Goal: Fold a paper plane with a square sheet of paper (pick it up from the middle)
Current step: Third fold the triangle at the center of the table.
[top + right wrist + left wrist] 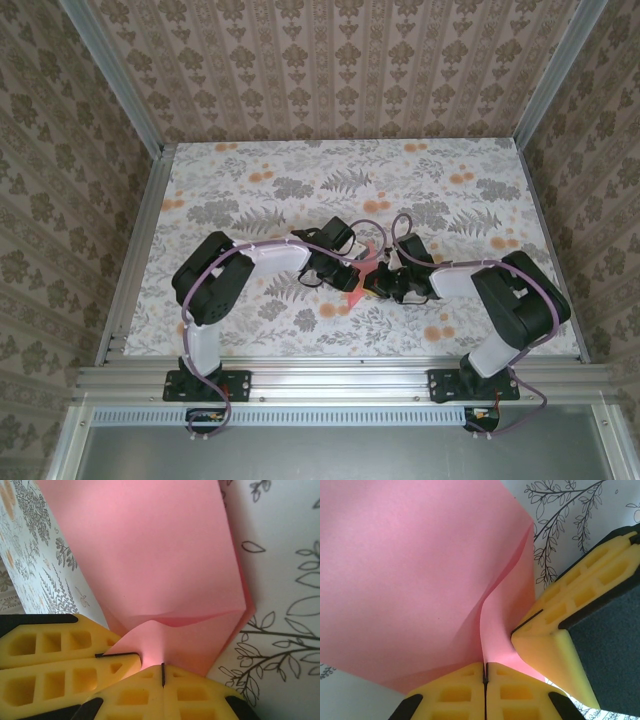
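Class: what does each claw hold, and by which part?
Both hold the paper: left claw and right claw pinch one edge, close together, where it buckles.

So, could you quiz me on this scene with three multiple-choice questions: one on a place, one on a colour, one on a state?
1. Where is the pink paper sheet?
A) against the back wall
B) between the left gripper and right gripper, near the middle of the table
C) beside the right arm's base

2. What colour are the gripper fingers?
A) yellow
B) blue
C) white

3. How is the left gripper?
A) wide open
B) shut on the sheet
C) shut on nothing

Answers: B, both arms meet at it; A, both wrist views show yellow; B, its fingers close on the paper.
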Controlling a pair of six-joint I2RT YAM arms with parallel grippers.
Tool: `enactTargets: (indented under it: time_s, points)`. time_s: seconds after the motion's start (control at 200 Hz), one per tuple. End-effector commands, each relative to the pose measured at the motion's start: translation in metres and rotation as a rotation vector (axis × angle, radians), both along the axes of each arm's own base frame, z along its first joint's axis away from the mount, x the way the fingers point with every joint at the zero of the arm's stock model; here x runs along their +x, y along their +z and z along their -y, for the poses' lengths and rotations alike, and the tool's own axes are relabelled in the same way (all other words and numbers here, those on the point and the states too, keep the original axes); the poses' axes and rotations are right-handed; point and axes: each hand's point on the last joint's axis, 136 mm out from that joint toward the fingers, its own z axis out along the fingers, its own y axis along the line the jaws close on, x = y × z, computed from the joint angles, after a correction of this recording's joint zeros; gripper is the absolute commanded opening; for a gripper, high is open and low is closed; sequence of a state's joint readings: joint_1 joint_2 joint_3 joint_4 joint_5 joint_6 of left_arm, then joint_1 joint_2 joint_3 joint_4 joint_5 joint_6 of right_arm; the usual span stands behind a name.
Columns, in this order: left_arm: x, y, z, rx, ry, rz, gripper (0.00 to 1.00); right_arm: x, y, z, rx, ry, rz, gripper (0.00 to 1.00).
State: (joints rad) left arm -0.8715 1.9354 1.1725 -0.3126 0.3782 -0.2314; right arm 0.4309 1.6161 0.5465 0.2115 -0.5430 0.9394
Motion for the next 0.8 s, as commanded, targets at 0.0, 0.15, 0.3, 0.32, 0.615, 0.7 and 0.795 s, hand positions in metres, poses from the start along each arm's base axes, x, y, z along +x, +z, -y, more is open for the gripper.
enactTargets:
  time_s: [0.0,0.15,0.3,0.32,0.615,0.7,0.795]
  points:
    - [-0.007,-0.023,-0.02,0.113,0.019,-0.026,0.07,-0.01,-0.015,0.009,-0.056,-0.018,-0.043,0.06]
    - [-0.006,-0.022,-0.021,0.112,0.025,-0.024,0.07,-0.007,0.014,0.006,-0.001,-0.028,0.023,0.07]
    - [-0.007,-0.024,-0.023,0.125,0.023,-0.021,0.07,-0.012,0.02,0.004,0.029,-0.035,0.03,0.07]
    - [-0.007,-0.024,-0.023,0.124,0.024,-0.02,0.07,-0.012,0.021,0.002,0.037,-0.036,0.033,0.07]
    - [-0.007,-0.025,-0.023,0.122,0.022,-0.022,0.06,-0.012,-0.001,-0.013,0.056,-0.044,0.002,0.07]
    - [-0.006,-0.024,-0.022,0.121,0.022,-0.019,0.06,-0.017,-0.018,-0.008,0.018,-0.052,-0.031,0.07]
    - [-0.005,-0.024,-0.023,0.126,0.026,-0.016,0.06,-0.019,-0.021,-0.009,0.044,-0.056,-0.036,0.07]
